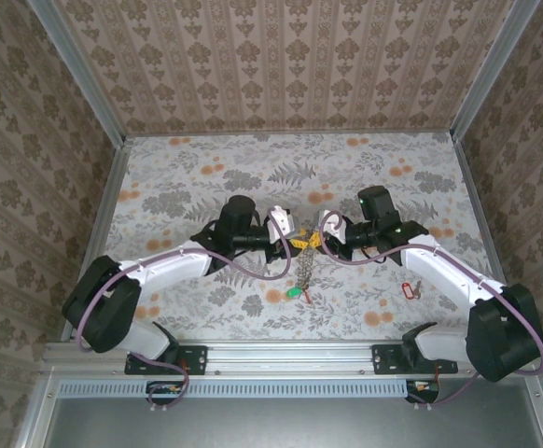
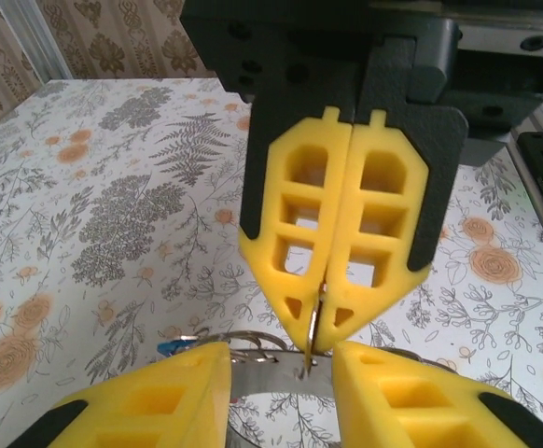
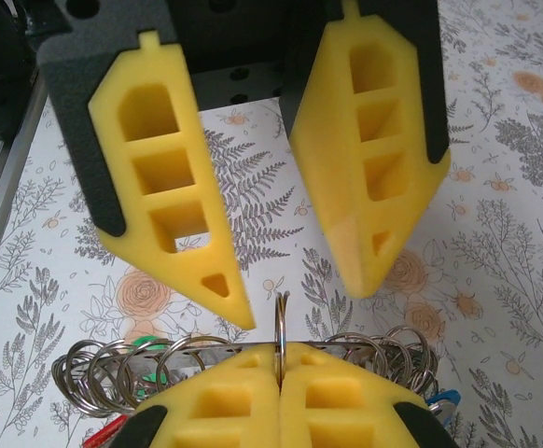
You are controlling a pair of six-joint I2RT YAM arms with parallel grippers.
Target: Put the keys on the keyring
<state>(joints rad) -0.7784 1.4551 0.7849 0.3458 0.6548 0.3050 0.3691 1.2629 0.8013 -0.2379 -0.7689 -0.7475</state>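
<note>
Both arms reach in from the lower corners of the top view, elbows out and forearms angled inward. The wrists meet nose to nose at frame centre over the floral-print table (image 1: 187, 177).

The right gripper (image 3: 279, 371) has blocky yellow foam pads with cut-out cells. They are pressed flat together, pinching one thin wire loop of the keyring (image 1: 303, 269) edge-on.

On the left gripper (image 3: 299, 297) the pads are parted to a narrow gap with nothing clamped. The pinched loop stands up between the tips.

The keyring is a chain of overlapping silvery wire loops. In the top view it runs from the grippers toward the bottom of the frame, with a green tag (image 1: 294, 292) at its lower end. A blue tag (image 3: 444, 399) sits beside the loops at the lower right of the right wrist view. One red-tagged key (image 1: 408, 288) lies well apart on the table, right of centre.
</note>
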